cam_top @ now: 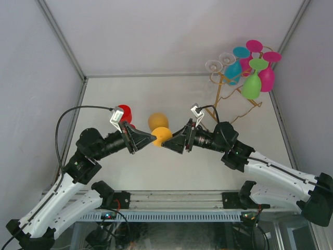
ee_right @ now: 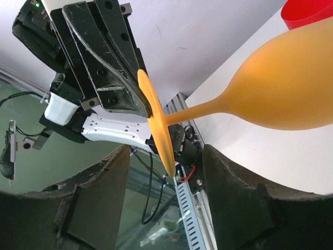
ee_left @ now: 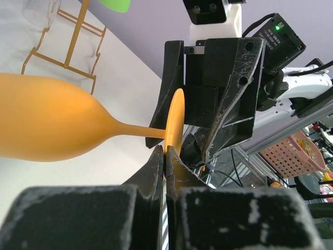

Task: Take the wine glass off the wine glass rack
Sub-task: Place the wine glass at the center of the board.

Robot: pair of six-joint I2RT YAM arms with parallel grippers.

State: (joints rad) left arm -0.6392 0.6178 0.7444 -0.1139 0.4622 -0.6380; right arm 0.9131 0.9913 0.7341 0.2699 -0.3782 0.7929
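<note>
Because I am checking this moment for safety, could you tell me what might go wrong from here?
The left gripper pinches the orange wine glass only by its foot's rim, so it could pivot or slip. The right gripper has open jaws straddling that foot; closing off-centre might knock it loose.

**Orange wine glass** [ee_left: 52, 125]: opaque, smooth, soft satin sheen, plastic-looking.
**Wine glass rack** [ee_left: 76, 35]: thin gold-coloured metal wire, polished.
**Desk** [cam_top: 156, 94]: white, matt, smooth.
**Left gripper** [ee_left: 165, 156] and **right gripper** [ee_right: 165, 148]: black, hard plastic by the look, matt, scuffed pale along the edges.
**Clear glasses** [cam_top: 213, 66] on the rack: transparent, glossy.
</note>
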